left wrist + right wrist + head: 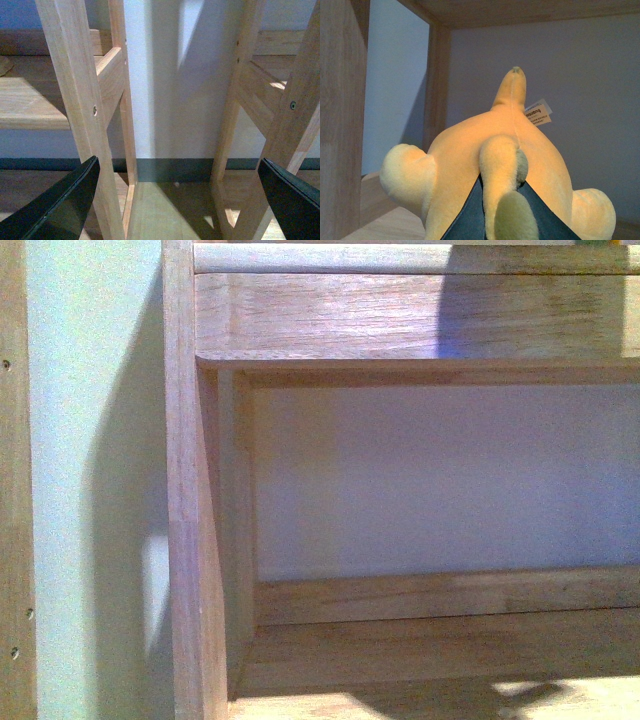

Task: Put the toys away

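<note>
One soft yellow plush toy [505,165] is pinched in the right gripper [502,200] inside the wooden shelf [340,125]; next, it must let go. The left gripper [180,200] hangs spread apart.

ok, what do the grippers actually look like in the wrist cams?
Left gripper: two black, smooth, flat fingers tapering to pointed tips, slightly glossy. Right gripper: only two dark blue-grey finger wedges show, matte, straight-edged. No cables, markings or arm links are visible in any view; the front view shows neither arm.
</note>
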Available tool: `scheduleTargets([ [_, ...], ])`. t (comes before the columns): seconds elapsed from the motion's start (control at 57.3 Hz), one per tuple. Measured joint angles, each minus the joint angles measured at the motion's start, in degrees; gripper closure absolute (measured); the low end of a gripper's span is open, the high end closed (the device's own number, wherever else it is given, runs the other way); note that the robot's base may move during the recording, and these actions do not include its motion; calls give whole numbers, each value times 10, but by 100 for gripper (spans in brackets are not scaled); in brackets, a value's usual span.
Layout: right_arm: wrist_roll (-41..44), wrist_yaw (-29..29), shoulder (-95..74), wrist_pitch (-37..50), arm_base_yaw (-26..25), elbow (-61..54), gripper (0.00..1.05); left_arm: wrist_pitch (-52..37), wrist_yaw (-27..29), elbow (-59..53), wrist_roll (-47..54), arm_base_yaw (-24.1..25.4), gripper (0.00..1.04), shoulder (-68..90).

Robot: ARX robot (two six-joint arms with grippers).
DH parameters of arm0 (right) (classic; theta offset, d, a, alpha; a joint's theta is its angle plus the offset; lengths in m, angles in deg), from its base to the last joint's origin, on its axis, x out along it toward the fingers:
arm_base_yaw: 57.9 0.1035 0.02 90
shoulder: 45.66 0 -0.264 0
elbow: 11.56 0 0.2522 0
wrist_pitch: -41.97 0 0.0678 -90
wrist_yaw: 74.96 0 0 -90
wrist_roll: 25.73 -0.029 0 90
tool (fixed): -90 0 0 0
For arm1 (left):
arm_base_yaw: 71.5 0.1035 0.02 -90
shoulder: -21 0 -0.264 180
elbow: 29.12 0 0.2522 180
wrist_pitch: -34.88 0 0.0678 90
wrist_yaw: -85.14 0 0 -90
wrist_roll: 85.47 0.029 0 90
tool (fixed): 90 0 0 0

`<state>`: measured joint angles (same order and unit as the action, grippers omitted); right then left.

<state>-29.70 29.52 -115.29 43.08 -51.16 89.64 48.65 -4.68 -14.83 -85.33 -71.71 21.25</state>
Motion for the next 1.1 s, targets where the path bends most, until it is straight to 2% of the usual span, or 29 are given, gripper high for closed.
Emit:
scheduleTargets([
  [0.646,-73,11,-167,31,14,127,98,0,0,0,0,0,6,0],
  [0.855,-90,-11,-216,31,31,175,98,0,0,0,0,0,6,0],
  [1.099,-99,-59,-245,43,87,181,98,0,0,0,0,0,6,0],
])
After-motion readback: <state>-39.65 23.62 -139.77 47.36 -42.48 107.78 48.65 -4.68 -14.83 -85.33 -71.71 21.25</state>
